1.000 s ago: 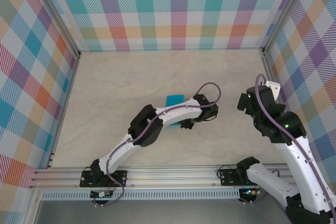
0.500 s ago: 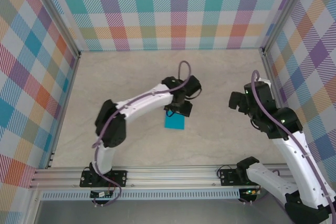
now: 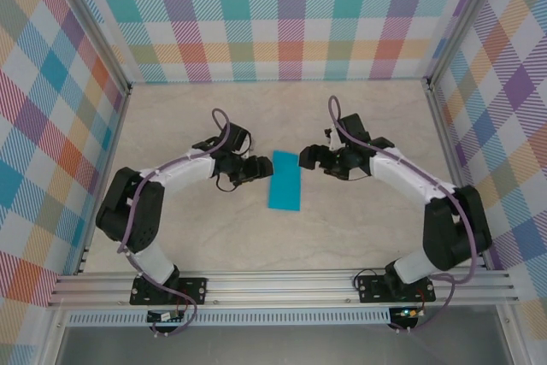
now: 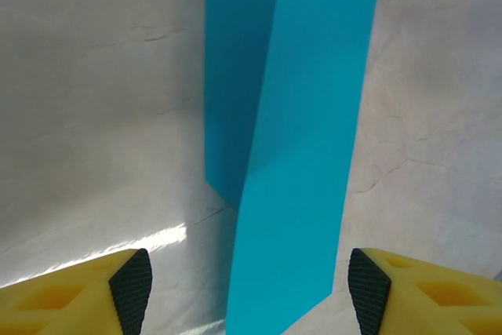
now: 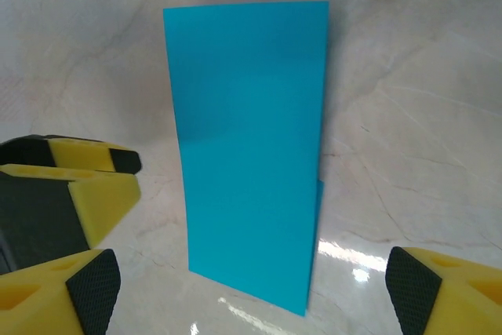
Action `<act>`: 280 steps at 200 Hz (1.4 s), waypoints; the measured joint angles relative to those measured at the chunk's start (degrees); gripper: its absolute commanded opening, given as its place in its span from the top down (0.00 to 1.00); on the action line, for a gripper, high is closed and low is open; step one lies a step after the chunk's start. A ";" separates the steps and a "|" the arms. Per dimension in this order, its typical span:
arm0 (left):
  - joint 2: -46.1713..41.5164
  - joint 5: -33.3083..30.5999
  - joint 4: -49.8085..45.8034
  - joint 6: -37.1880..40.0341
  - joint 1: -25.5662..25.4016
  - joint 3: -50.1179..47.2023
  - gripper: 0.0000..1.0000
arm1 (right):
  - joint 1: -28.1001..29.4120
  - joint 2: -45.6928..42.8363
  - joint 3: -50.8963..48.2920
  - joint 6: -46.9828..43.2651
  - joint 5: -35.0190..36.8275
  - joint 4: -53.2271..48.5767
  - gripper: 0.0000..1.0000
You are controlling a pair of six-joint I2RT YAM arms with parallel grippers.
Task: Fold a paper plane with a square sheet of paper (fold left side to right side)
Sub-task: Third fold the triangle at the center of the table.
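Top view first: the square sheet of paper (image 3: 285, 180) lies near the middle of the table (image 3: 188, 126), folded into a tall, narrow teal-blue rectangle. It looks smooth and matte against the pale, marble-veined surface. The left gripper (image 3: 256, 168) sits just beside the paper's long edge at 9 o'clock, jaws spread. The right gripper (image 3: 309, 158) comes in at 2 o'clock by the top corner, jaws apart too. Checked pastel walls (image 3: 291, 14) ring the table.

Over to the left wrist: the paper (image 4: 302, 154) runs from 12 o'clock down to 6 o'clock as a long strip. Its top layer is lifted off the lower one, which peeks out at 11 o'clock. The gripper (image 4: 249, 292) stands wide, its yellow fingers (image 4: 63, 296) tipped with black ribbed pads at 7 and 5 o'clock. The paper's near end lies between them, and neither pad is closed on it.

Right wrist now: the paper (image 5: 247, 147) stands tall at centre, crisp-cornered, with a sliver of the under-layer showing at 4 o'clock. This gripper (image 5: 252, 292) is spread wide, its pads at 7 and 5 o'clock either side of the paper's near end, pinching nothing. At 9 o'clock the other arm's yellow finger sits just beside the sheet.
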 measured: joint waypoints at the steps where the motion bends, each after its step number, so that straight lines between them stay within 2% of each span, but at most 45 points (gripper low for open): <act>1: 0.07 0.13 0.20 0.02 0.00 0.00 0.33 | 0.00 0.11 0.00 0.07 -0.04 0.11 0.10; 34: 4.33 4.28 7.21 -1.57 0.00 -0.13 0.40 | 0.55 0.66 0.00 1.03 -1.03 2.84 0.09; 77: 7.93 6.86 11.74 -3.32 0.00 -0.17 0.58 | 1.03 -1.22 -2.16 1.03 -1.20 3.65 0.09; 131: 8.52 7.06 11.98 -4.09 0.00 -0.35 0.81 | 3.21 -4.13 -6.58 -0.98 -0.11 3.85 0.09; 165: 8.52 7.06 11.96 -4.50 0.00 -0.61 0.92 | 11.58 -11.58 -11.93 -5.62 6.67 5.62 0.08; 206: 8.52 7.10 11.96 -4.50 0.00 -0.87 0.96 | 26.45 -17.97 -16.22 -14.10 20.26 7.89 0.05; 241: 8.52 7.08 11.96 -4.50 0.00 -0.87 0.96 | 36.96 -11.47 -15.37 -20.96 31.30 9.14 0.06; 280: 8.52 7.13 11.93 -4.50 0.00 -0.87 0.97 | 40.94 0.63 -11.08 -26.91 39.89 9.86 0.11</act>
